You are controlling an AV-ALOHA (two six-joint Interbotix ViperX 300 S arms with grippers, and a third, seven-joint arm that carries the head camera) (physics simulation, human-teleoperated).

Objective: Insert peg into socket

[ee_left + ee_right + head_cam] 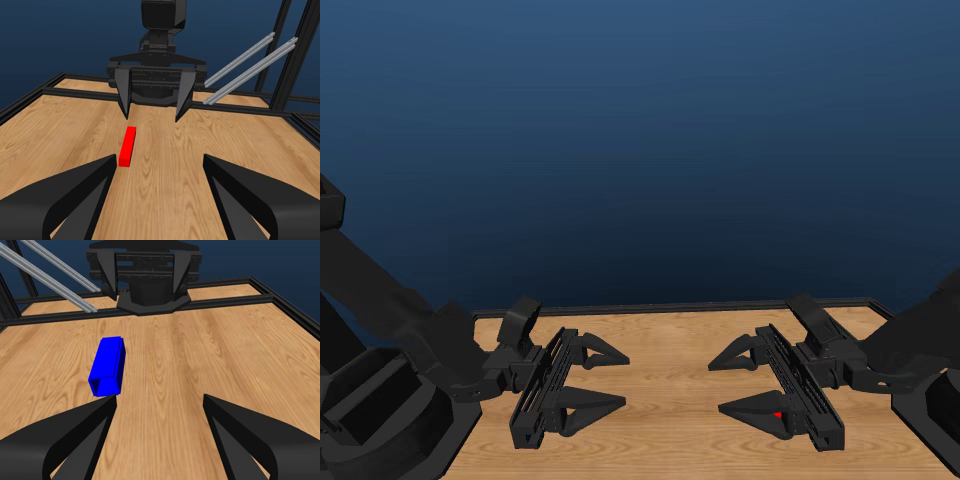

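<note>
Two black grippers above a wooden table [670,400], facing each other across the middle: left gripper [610,378] with jaws spread wide and nothing in them, right gripper [730,385] spread wide too and just as bare. Red peg [127,145] flat on the wood, seen from the left wrist, between the two grippers and nearer one jaw of the right one, touching neither. Blue socket [107,365] flat on the wood too, seen from the right wrist, hollow end toward that camera, close by one jaw yet not touching it.
</note>
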